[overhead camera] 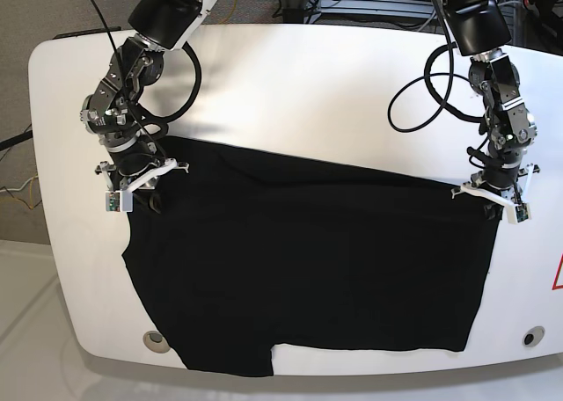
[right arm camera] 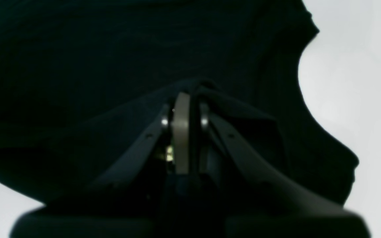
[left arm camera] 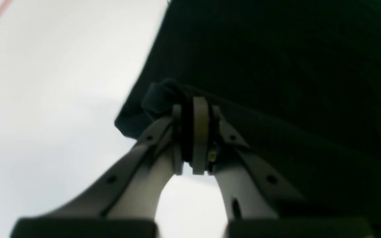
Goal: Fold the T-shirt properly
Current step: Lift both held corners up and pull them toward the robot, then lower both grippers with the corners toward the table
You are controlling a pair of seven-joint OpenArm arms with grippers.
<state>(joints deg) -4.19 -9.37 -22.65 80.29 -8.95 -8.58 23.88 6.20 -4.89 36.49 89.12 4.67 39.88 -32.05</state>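
The black T-shirt [overhead camera: 308, 260] lies spread across the white table [overhead camera: 308, 84], its far edge a straight fold running between the two arms. On the right of the base view my left gripper [overhead camera: 495, 200] is shut on the shirt's far right corner. Seen from the left wrist, a bunch of the T-shirt [left arm camera: 276, 82] sits pinched in the left gripper [left arm camera: 193, 102]. My right gripper [overhead camera: 151, 190], at the left of the base view, is shut on the far left corner. The right wrist view shows the right gripper [right arm camera: 185, 99] clamped on the T-shirt [right arm camera: 94, 66].
Black cables [overhead camera: 431, 93] loop above the table by the arm on the right. A red marking [overhead camera: 557, 273] sits at the table's right edge. Two round holes [overhead camera: 155, 339] lie near the front edge. The shirt's front hem lies mostly short of the near edge.
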